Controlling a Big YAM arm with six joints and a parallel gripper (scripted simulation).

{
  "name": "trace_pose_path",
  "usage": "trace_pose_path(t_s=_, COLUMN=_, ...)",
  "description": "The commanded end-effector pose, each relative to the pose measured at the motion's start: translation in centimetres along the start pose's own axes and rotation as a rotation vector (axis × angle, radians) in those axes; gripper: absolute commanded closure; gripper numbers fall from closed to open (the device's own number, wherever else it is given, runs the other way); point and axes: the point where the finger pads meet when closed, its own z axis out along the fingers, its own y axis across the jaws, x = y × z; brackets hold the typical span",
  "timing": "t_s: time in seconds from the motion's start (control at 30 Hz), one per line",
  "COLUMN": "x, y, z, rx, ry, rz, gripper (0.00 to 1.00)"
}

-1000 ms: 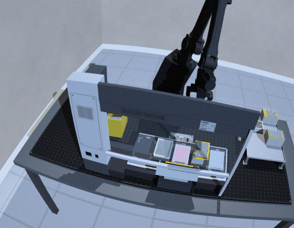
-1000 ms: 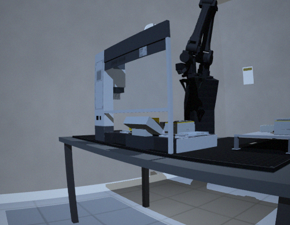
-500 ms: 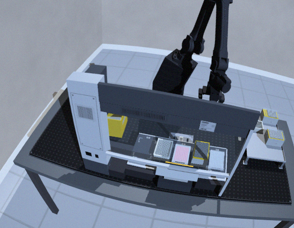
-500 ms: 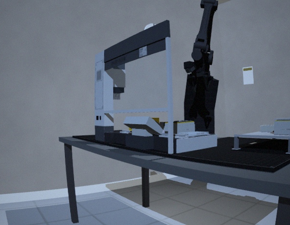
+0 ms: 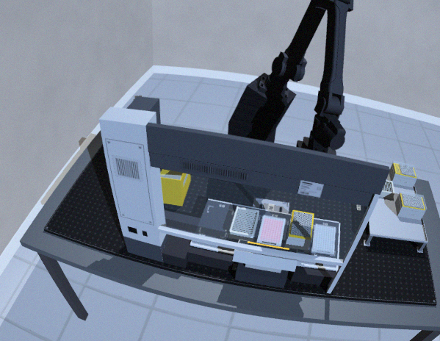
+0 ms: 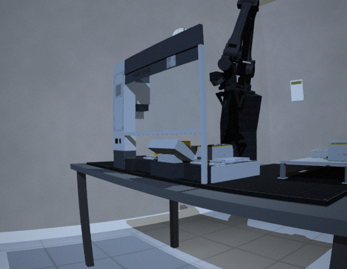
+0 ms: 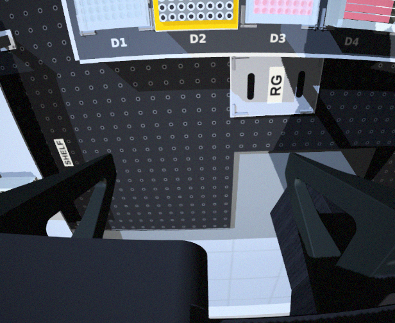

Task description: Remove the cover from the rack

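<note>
1. My pincer (image 7: 194,194) stands wide open and holds nothing; it hangs high over the perforated bench, behind the deck, short of the spare nest RG (image 7: 274,86).
2. The tip rack at D2 (image 7: 196,13) sits yellow-framed between the plates at D1 (image 7: 111,13) and D3 (image 7: 281,10). In the top view no sheet seems to lie on it, so I judge the cover (image 5: 300,224) off.
3. The cover removal is done.
4. The wrist view alone reads the deck labels; only the top view clearly shows the bin.
</note>
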Motion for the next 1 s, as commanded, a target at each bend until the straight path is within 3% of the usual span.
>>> trace_pose_path(t_s=0.0, x=-2.9, y=0.4, z=-0.2, rx=-0.003, ry=-0.013, rz=-0.021, gripper=0.00)
trace_pose_path(t_s=0.67, x=-12.1, y=0.5, z=-0.4, rx=-0.003, ry=-0.018, rz=-0.021, gripper=0.00)
trace_pose_path(t_s=0.83, x=-11.7, y=1.6, z=-0.1, rx=-0.005, ry=-0.009, rz=-0.047, gripper=0.00)
trace_pose_path(t_s=0.87, x=-10.5, y=1.1, z=-0.8, rx=-0.005, ry=-0.010, rz=-0.044, gripper=0.00)
trace_pose_path(t_s=0.97, x=-10.4, y=0.3, z=-0.1, rx=0.005, ry=0.006, rz=-0.029, gripper=0.00)
